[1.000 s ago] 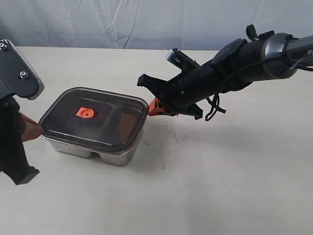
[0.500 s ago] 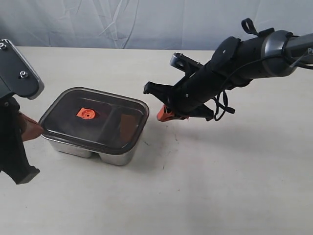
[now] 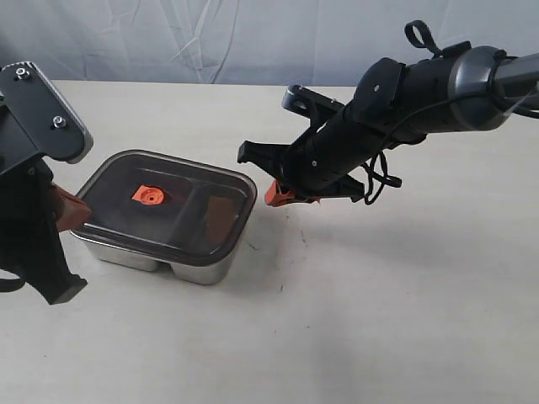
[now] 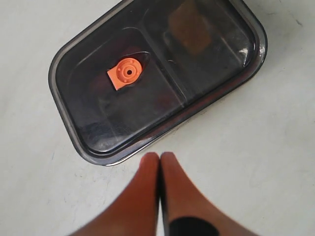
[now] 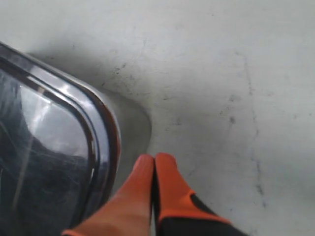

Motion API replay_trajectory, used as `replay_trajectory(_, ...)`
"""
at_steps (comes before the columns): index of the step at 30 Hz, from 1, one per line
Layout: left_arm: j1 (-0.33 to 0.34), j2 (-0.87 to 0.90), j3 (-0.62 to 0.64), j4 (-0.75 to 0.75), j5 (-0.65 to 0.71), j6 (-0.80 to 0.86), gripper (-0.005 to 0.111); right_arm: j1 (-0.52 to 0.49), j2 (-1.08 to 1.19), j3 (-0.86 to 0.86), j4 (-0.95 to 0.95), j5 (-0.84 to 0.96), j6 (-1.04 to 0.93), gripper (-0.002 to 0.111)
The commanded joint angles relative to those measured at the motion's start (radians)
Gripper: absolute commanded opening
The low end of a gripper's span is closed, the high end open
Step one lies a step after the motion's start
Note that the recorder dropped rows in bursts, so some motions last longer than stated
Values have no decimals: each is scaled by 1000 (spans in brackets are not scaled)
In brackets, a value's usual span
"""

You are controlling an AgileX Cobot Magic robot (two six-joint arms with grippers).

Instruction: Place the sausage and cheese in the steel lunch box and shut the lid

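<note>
The steel lunch box stands on the table with the dark translucent lid lying on top, its orange valve tab showing. Through the lid a brownish-orange patch, perhaps the cheese, shows in one compartment; the sausage cannot be made out. My left gripper is shut, empty, just off the box's left end, tips short of the lid's rim. My right gripper is shut, empty, hovering beside the box's right corner, with its fingertips clear of it.
The pale table spreads around the box with faint scuff marks. A grey cloth backdrop hangs behind. The right arm's black body slants over the table's right half.
The right gripper drew back from the box's right edge. The left arm shifted a little right, staying by the box's left end. Lid and box unmoved.
</note>
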Motion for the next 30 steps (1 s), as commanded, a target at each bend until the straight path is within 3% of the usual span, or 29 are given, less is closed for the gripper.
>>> replay_trajectory(1,-2,3,2,-2,-9,-7,0,4,-2,-5,18,-19,0,0)
replay_trajectory(30,-2,3,2,-11,-9,-7,0,31,8,-41,53,-50,0,0)
